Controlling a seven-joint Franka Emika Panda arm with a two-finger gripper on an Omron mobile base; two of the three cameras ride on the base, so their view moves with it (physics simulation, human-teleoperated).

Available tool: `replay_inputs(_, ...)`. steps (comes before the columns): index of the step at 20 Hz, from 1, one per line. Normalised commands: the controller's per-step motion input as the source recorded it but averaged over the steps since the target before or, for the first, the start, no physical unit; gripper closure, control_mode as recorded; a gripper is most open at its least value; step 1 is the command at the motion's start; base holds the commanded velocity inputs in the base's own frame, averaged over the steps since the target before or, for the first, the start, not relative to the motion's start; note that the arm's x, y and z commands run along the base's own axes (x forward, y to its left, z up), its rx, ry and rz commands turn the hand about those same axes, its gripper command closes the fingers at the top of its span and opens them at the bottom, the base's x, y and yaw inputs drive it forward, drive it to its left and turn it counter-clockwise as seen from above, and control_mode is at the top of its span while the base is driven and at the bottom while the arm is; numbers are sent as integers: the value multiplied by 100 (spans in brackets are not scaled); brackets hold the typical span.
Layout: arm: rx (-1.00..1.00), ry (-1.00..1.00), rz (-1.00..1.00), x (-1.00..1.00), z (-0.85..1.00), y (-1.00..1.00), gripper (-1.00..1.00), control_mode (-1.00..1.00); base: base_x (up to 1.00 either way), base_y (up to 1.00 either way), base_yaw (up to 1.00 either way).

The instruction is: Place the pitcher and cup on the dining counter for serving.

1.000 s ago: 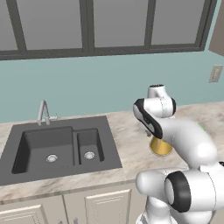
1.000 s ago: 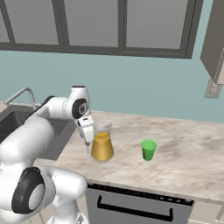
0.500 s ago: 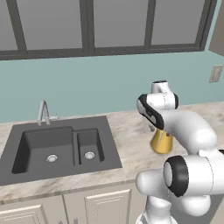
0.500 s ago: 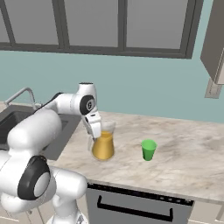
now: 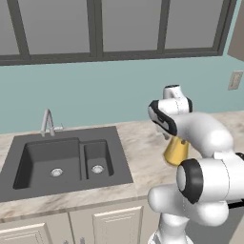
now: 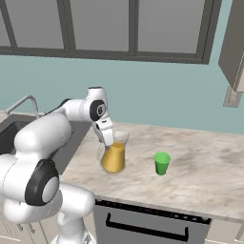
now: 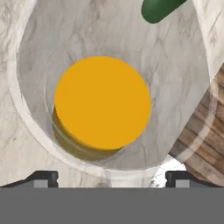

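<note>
The pitcher leans a little to the right on the marbled sink counter, golden-yellow below and clear at the top. My gripper hangs at its rim on the sink side. In the hand view I look straight down into the pitcher, and my gripper is open, its tips spread wide with a bit of the clear rim between them. From the left base view the arm covers part of the pitcher. The green cup stands alone a short way right of the pitcher, and its edge shows atop the hand view. The dining counter is out of view.
A dark double sink with a faucet lies left of the pitcher. The counter's front edge runs just before it, above a dishwasher front with a dark handle. Bare marbled counter stretches right of the cup.
My arm has swung a little to the right, bringing the gripper closer over the pitcher's rim. The pitcher has tipped a little and shifted slightly right and back; the cup has stayed in place.
</note>
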Motion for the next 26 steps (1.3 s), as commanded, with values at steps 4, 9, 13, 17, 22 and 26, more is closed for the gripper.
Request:
replay_inputs(4,-10,1,0,0,-62,-6,100,-100,0,0,0)
replay_inputs(9,-3,0,0,2,-22,-3,100,-100,0,0,0)
replay_inputs(13,-8,-2,0,0,-4,0,100,-100,0,0,0)
replay_inputs(17,-19,-25,2,-22,0,0,100,-100,0,0,0)
replay_inputs(22,-28,-52,7,-51,18,-2,100,-100,0,0,0)
replay_inputs(26,-20,-50,4,-42,56,-4,100,-100,0,0,0)
